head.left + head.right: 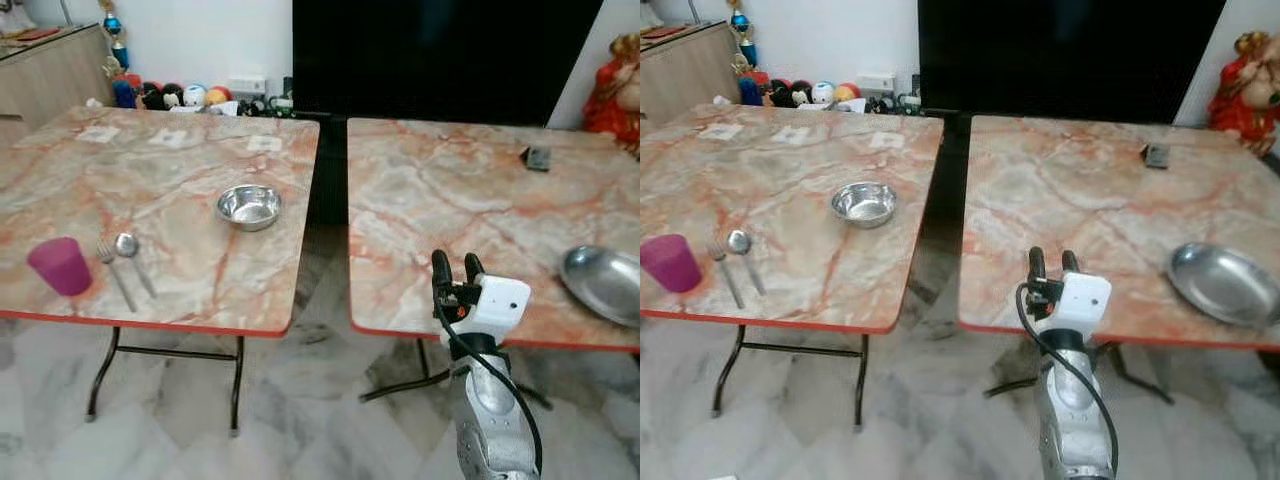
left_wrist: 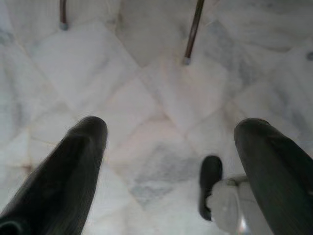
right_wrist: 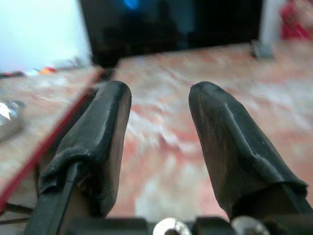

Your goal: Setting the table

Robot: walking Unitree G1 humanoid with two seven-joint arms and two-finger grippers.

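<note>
Two marble tables side by side; bowl (image 1: 248,206), cup (image 1: 60,266), cutlery left; plate (image 1: 603,282) right edge; right gripper (image 1: 456,272) lower centre, empty, fingers parted; left gripper (image 2: 171,161) spread wide over floor.

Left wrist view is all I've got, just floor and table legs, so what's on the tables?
Observer: The left table holds a pink cup, a fork, a spoon and a steel bowl.
Operator: And the other table?
Observer: A steel plate lies near the front right of the right table.
Operator: Where's the right gripper?
Observer: The right gripper is raised at that table's front edge, fingers open, holding nothing.
</note>
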